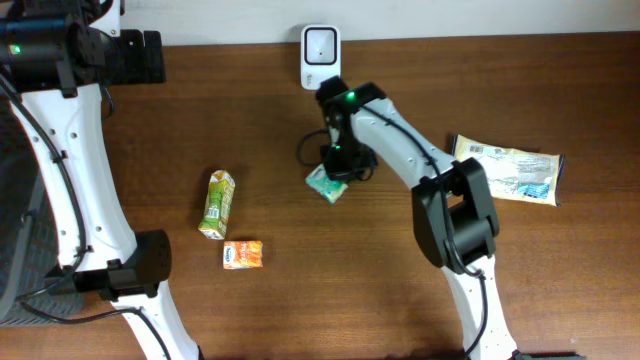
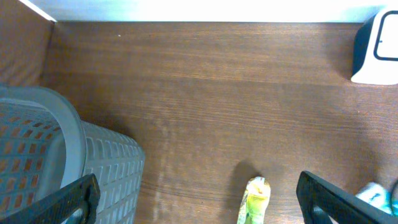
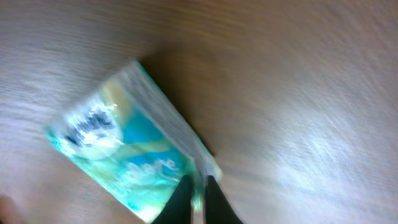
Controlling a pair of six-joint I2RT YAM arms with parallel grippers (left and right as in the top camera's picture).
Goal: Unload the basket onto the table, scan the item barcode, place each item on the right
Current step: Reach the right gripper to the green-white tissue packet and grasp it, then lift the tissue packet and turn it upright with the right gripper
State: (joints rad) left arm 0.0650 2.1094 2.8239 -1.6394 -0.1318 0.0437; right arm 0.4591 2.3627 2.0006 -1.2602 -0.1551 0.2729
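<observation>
- Counted from overhead: four packs on the tabletop (image 1: pixel 150 140), namely one teal pouch (image 1: pixel 327 183), one green carton (image 1: pixel 218 203), one orange box (image 1: pixel 243 254) and one white-and-blue bag (image 1: pixel 508 170).
- Also one white scanner (image 1: pixel 320 55) at the far edge, and two arms.
- Pouch near mid-tabletop, in front of the scanner and apart from it, directly under the right claw (image 1: pixel 335 165).
- Carton and box close together to the left of the pouch; bag well apart on the right.
- Shown by the right wrist only: right claw (image 3: pixel 198 202) nearly closed, apparently nipping the pouch's clear edge, though blurred.
- Shown by the left wrist only: left claw (image 2: pixel 198 180) spread wide, gripping nothing, above bare wood.
- One grey basket (image 2: pixel 62 155) plain at the left there, just a sliver at the frame edge overhead.
- Box and bag seen overhead alone; neither wrist view catches them.
</observation>
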